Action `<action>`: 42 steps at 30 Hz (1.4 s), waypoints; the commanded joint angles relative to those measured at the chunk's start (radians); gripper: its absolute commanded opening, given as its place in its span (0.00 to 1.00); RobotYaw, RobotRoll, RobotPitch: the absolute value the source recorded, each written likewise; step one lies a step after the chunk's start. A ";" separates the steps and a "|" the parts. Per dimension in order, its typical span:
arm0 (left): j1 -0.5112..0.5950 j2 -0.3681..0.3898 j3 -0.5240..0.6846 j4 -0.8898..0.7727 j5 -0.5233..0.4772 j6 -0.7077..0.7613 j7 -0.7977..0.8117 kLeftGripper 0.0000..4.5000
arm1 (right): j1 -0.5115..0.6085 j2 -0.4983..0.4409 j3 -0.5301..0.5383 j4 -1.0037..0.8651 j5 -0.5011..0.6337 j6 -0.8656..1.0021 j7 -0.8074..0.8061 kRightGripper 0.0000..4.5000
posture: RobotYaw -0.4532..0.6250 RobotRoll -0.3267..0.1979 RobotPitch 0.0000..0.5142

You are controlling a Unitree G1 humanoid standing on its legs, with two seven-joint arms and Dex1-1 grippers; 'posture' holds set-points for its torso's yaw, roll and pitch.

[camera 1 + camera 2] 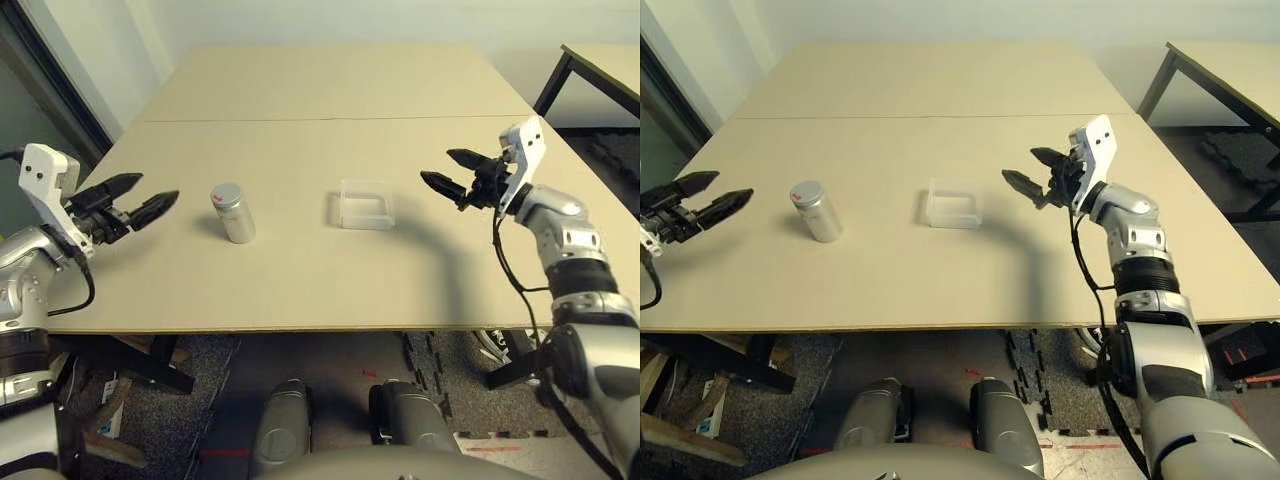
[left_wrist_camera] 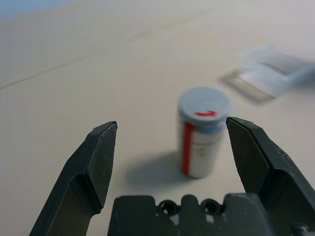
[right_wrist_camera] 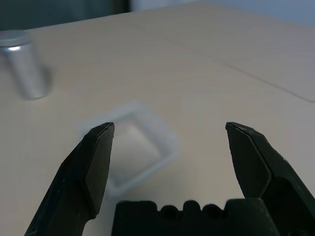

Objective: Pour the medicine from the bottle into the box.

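Note:
The silver-grey bottle stands upright on the table left of centre, its round grey cap with a red mark on top; the left wrist view shows the bottle with a red stripe down its side. The clear square box rests right of it, near the table's middle. My left gripper hovers open a short way left of the bottle. My right gripper is open to the right of the box, clear of it. The medicine is hidden inside the capped bottle.
The tan table is made of two tops with a seam across it. A second table with a black leg stands at the back right. Dark floor mats lie below the front edge.

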 commanded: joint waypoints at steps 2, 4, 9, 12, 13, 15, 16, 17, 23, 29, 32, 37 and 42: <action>-0.060 0.032 -0.086 0.075 0.041 -0.012 -0.122 0.99 | 0.009 -0.024 0.029 -0.056 0.010 0.047 0.050 1.00 | 0.48 0.62 0.09; -0.078 0.036 -0.113 0.102 0.060 -0.031 -0.162 0.99 | 0.015 -0.026 0.031 -0.076 0.009 0.059 0.055 1.00 | 0.48 0.62 0.10; -0.133 0.030 -0.157 0.182 0.102 -0.087 -0.215 0.99 | 0.037 -0.031 0.029 -0.134 0.020 0.093 0.059 1.00 | 0.46 0.62 0.11; -0.169 0.017 -0.176 0.249 0.136 -0.156 -0.224 0.99 | 0.057 -0.033 0.033 -0.172 0.022 0.103 0.058 1.00 | 0.44 0.62 0.11; -0.184 0.011 -0.181 0.282 0.147 -0.185 -0.231 0.99 | 0.068 -0.032 0.037 -0.195 0.024 0.112 0.057 1.00 | 0.44 0.62 0.11; -0.206 0.001 -0.192 0.329 0.161 -0.218 -0.250 0.99 | 0.085 -0.033 0.044 -0.242 0.032 0.136 0.057 1.00 | 0.43 0.62 0.12; -0.215 -0.005 -0.197 0.349 0.168 -0.230 -0.258 0.99 | 0.092 -0.034 0.046 -0.263 0.037 0.149 0.058 1.00 | 0.42 0.62 0.12; -0.223 -0.011 -0.203 0.368 0.175 -0.242 -0.265 0.99 | 0.098 -0.038 0.048 -0.284 0.043 0.162 0.059 1.00 | 0.42 0.62 0.12; -0.259 -0.056 -0.222 0.465 0.211 -0.313 -0.276 0.99 | 0.115 -0.060 0.052 -0.352 0.067 0.212 0.064 1.00 | 0.39 0.62 0.11; -0.293 -0.098 -0.244 0.566 0.261 -0.383 -0.256 0.99 | 0.116 -0.078 0.055 -0.366 0.079 0.225 0.069 1.00 | 0.38 0.62 0.10; -0.316 -0.115 -0.251 0.615 0.280 -0.413 -0.242 0.99 | 0.122 -0.087 0.056 -0.375 0.083 0.230 0.073 1.00 | 0.37 0.62 0.08; -0.342 -0.138 -0.251 0.674 0.299 -0.453 -0.224 0.99 | 0.121 -0.096 0.057 -0.382 0.088 0.237 0.076 1.00 | 0.36 0.62 0.08; -0.365 -0.159 -0.249 0.735 0.323 -0.486 -0.189 0.99 | 0.120 -0.095 0.056 -0.385 0.091 0.242 0.078 1.00 | 0.35 0.62 0.09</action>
